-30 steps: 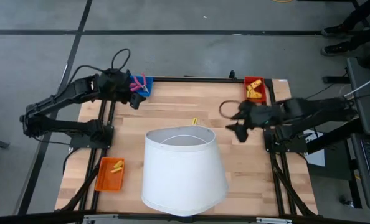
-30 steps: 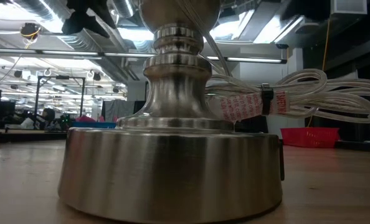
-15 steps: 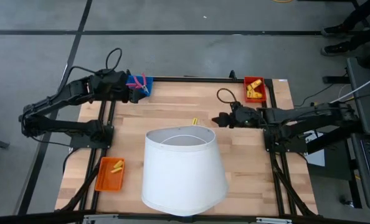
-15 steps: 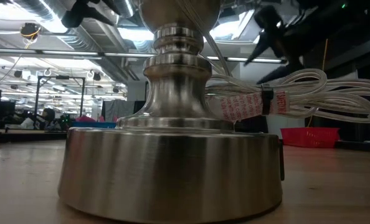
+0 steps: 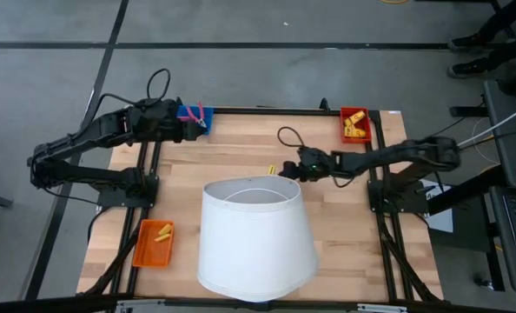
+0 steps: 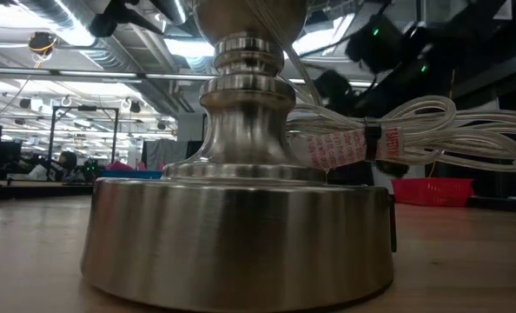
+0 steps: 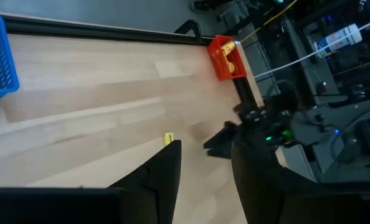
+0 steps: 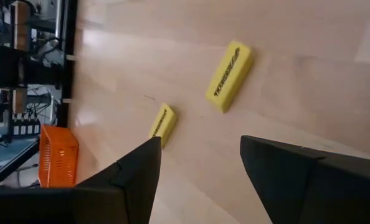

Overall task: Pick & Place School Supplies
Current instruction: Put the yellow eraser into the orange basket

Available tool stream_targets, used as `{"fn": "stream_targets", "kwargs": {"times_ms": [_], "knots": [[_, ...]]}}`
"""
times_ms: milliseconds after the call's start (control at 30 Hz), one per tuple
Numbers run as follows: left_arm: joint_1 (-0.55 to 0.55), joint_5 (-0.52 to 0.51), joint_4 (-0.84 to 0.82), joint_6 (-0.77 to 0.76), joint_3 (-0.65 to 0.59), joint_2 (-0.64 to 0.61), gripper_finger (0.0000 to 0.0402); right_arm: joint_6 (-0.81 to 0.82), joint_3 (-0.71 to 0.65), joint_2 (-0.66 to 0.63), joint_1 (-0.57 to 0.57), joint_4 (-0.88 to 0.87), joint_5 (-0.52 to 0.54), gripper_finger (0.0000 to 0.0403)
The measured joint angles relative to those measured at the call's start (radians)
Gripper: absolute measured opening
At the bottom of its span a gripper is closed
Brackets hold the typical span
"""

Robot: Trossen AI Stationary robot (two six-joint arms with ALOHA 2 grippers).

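Observation:
A small yellow block (image 5: 273, 169) lies flat on the wood just beyond the white lampshade's far rim. In the right wrist view it is the yellow block with dark marks (image 8: 228, 76), and a second yellow block (image 8: 162, 124) lies farther off. My right gripper (image 5: 287, 170) (image 8: 200, 162) is open, reaches in from the table's right and stops just short of the marked block. My left gripper (image 5: 191, 130) (image 7: 203, 180) is open and hovers at the far left by the blue tray (image 5: 191, 114), which holds the pink-handled scissors (image 5: 199, 113).
The big white lampshade (image 5: 256, 235) fills the table's near middle; its metal base (image 6: 241, 226) and bundled cord (image 6: 388, 139) block the low view. A red tray (image 5: 355, 123) with yellow pieces sits at the far right, and an orange tray (image 5: 154, 243) with yellow pieces at the near left.
My right arm has stretched out from the table's right edge toward the left. Its gripper has come down and a little left to the yellow block by the lampshade's rim. The block has stayed where it was.

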Motion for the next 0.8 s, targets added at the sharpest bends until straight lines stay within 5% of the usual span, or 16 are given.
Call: {"fn": "stream_targets", "kwargs": {"times_ms": [200,800], "knots": [[0.000,-0.002,0.000,-0.021,0.000,0.000,0.0137,0.009,0.029,0.163,-0.016,0.185,-0.047,0.0224],[0.000,0.021,-0.001,-0.015,0.000,0.000,0.0137,-0.087,0.174,0.297,-0.098,0.066,-0.103,0.0224]]}}
